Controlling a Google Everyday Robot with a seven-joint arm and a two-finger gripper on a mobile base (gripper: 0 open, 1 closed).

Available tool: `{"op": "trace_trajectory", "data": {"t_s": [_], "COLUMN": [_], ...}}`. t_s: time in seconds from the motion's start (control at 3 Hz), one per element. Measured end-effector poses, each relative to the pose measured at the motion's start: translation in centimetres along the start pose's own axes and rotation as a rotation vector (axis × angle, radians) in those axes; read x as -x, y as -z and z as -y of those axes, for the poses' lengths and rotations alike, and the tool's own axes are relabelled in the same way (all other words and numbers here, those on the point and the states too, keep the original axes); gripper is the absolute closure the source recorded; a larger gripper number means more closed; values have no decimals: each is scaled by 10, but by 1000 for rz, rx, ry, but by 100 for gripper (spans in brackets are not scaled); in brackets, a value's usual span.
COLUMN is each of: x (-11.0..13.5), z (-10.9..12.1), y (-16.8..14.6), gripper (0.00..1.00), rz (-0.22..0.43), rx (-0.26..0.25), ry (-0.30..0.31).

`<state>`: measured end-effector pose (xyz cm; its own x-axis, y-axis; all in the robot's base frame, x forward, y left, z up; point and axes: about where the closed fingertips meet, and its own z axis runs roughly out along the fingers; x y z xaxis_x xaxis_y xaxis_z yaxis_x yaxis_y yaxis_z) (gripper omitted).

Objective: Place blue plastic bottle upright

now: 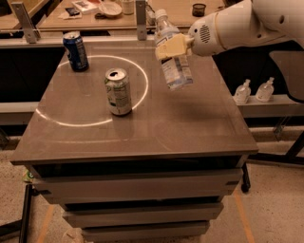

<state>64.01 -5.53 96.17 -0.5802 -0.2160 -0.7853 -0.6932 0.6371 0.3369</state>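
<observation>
Tabletop: grey-brown slab (190, 128) with a thin white ring (147, 85) marked across its left and middle part.
Background: wooden counter (178, 16) behind, carrying a bowl (110, 8) and a small dark pot (199, 9); a low shelf (280, 101) to the right holds two small pump bottles (242, 91).
Cans: silver-green can (118, 91) upright inside the ring, top opened; dark blue soda can (76, 51) upright at the ring's far edge.
Nearest neighbour: the silver-green can, left of the bottle and apart from it; the soda can is well apart.
Gripper: gripper (171, 46) at the end of the white arm (237, 23), reaching in from the right over the far side of the table; beige fingers (166, 47) clamped around the bottle's upper body.
Bottle: blue plastic bottle (175, 71), clear and ribbed, pale label, white cap (161, 13); held in the air, tilted, cap up and leaning left, base lower right.
Open room: bare surface below and right of the bottle, outside the ring, out to the right and front edges.
</observation>
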Motion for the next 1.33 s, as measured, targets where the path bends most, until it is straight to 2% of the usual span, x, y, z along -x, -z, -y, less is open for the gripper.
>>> {"op": "trace_trajectory", "data": {"t_s": [0.33, 0.67, 1.0, 1.33], "x": [4, 0, 19, 37], "z": [-2, -4, 6, 31], "y": [-3, -10, -6, 10], "gripper": [100, 100, 100, 100], "rz": [43, 140, 329, 518], "rx": [-28, -72, -104, -125], "ry": [34, 139, 241, 289]}}
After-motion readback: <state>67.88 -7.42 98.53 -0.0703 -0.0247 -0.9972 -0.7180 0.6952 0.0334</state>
